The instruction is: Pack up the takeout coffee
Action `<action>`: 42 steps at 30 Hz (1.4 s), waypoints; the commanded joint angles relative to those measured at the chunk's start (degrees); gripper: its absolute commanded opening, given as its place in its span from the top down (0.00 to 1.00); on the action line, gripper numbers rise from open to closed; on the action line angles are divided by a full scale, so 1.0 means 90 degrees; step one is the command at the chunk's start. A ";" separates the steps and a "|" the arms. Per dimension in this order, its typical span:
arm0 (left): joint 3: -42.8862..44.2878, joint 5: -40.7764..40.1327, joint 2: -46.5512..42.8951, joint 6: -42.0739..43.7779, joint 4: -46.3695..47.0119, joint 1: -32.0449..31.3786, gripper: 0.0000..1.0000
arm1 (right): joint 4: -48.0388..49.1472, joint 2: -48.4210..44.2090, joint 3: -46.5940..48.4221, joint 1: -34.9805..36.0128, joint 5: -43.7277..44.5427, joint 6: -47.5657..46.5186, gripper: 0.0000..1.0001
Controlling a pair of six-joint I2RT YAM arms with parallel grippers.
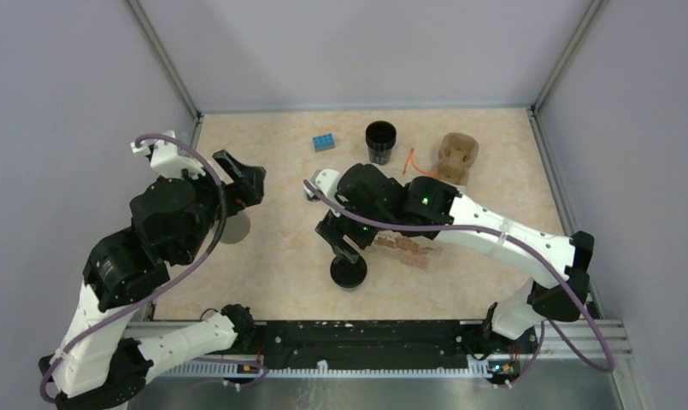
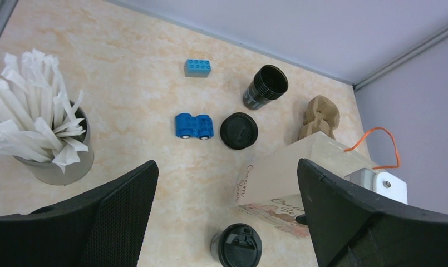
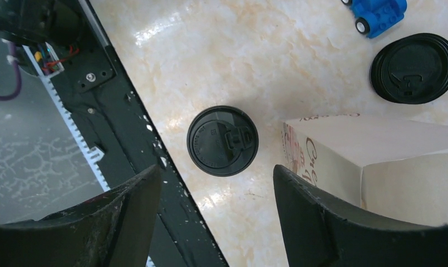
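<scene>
evidently the packing had barely begun: the takeout coffee (image 3: 222,141), a black cup with its lid pressed on, stood on the worktop (image 3: 255,50) near the front edge. it was just beside a printed carton (image 3: 372,161) and not in anything. a second black cup (image 2: 266,87) stood open at the back, well apart, and a loose lid (image 2: 239,130) lay flat next to a blue toy car (image 2: 194,126). no cup sat in the pulp carrier (image 2: 320,117). by my reading, lifting the lidded cup and setting it into a holder all lay ahead. the right hand (image 3: 216,179) hung over that cup, pointed down, fingers apart with nothing between them. the left hand (image 2: 227,167) hovered off to the left near the straw cup (image 2: 60,167), fingers spread wide, holding nothing.
</scene>
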 commanded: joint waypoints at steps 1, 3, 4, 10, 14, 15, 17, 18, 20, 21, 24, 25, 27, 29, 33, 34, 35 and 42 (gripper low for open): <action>-0.0178 -0.0338 -0.0094 0.0157 0.0025 -0.0022 0.01 | -0.0190 0.0152 0.0005 0.0052 0.0176 -0.0347 0.28; -0.0213 -0.0364 -0.0123 0.0185 0.0040 -0.0028 0.01 | -0.0195 0.0315 -0.0043 0.0060 0.0196 -0.0342 0.28; -0.0237 -0.0362 -0.0138 0.0199 0.0060 -0.0023 0.01 | -0.0207 0.0395 -0.0074 0.0060 0.0204 -0.0340 0.28; -0.0390 -0.0454 -0.0202 0.0342 0.0272 -0.0021 0.01 | 0.0020 0.0638 -0.0407 0.0070 0.0621 -0.0302 0.22; -0.0391 -0.0414 -0.0125 0.0417 0.0402 -0.0027 0.01 | 0.0197 0.0802 -0.0607 0.0070 0.0680 -0.0291 0.22; -0.0379 -0.0384 -0.0085 0.0425 0.0408 -0.0020 0.01 | 0.0227 0.0832 -0.0634 0.0070 0.0680 -0.0275 0.22; -0.0337 -0.0326 -0.0004 0.0421 0.0393 -0.0020 0.01 | 0.0387 0.0829 -0.0811 0.0072 0.0665 -0.0258 0.21; -0.0322 -0.0301 0.0023 0.0413 0.0389 -0.0019 0.01 | 0.0506 0.0822 -0.0930 0.0075 0.0622 -0.0252 0.20; -0.0320 -0.0261 0.0062 0.0388 0.0376 -0.0024 0.01 | 0.0682 0.0840 -0.1141 0.0070 0.0520 -0.0261 0.20; -0.0324 -0.0244 0.0074 0.0382 0.0382 -0.0023 0.01 | 0.0727 0.0851 -0.1191 0.0070 0.0485 -0.0261 0.20; -0.0324 -0.0201 0.0118 0.0377 0.0383 -0.0024 0.01 | 0.0812 0.0919 -0.1255 0.0070 0.0423 -0.0264 0.20; -0.0324 -0.0190 0.0125 0.0372 0.0387 -0.0019 0.01 | 0.0847 0.0938 -0.1274 0.0070 0.0385 -0.0257 0.20; -0.0333 -0.0175 0.0176 0.0377 0.0394 -0.0023 0.01 | 0.0951 0.0954 -0.1335 0.0072 0.0312 -0.0259 0.19; -0.0333 -0.0148 0.0214 0.0390 0.0394 -0.0024 0.01 | 0.1029 0.0987 -0.1391 0.0071 0.0219 -0.0239 0.19; -0.0338 -0.0085 0.0267 0.0410 0.0407 -0.0024 0.01 | 0.1043 0.1060 -0.1426 0.0070 0.0167 -0.0218 0.19; -0.0343 -0.0075 0.0279 0.0411 0.0416 -0.0027 0.01 | 0.1043 0.1067 -0.1441 0.0075 0.0185 -0.0215 0.19; -0.0339 -0.0065 0.0287 0.0416 0.0410 -0.0021 0.01 | 0.1034 0.1075 -0.1447 0.0070 0.0199 -0.0214 0.18; -0.0358 -0.0052 0.0282 0.0469 0.0421 -0.0022 0.01 | 0.0848 0.1186 -0.1448 0.0072 -0.0064 -0.0195 0.18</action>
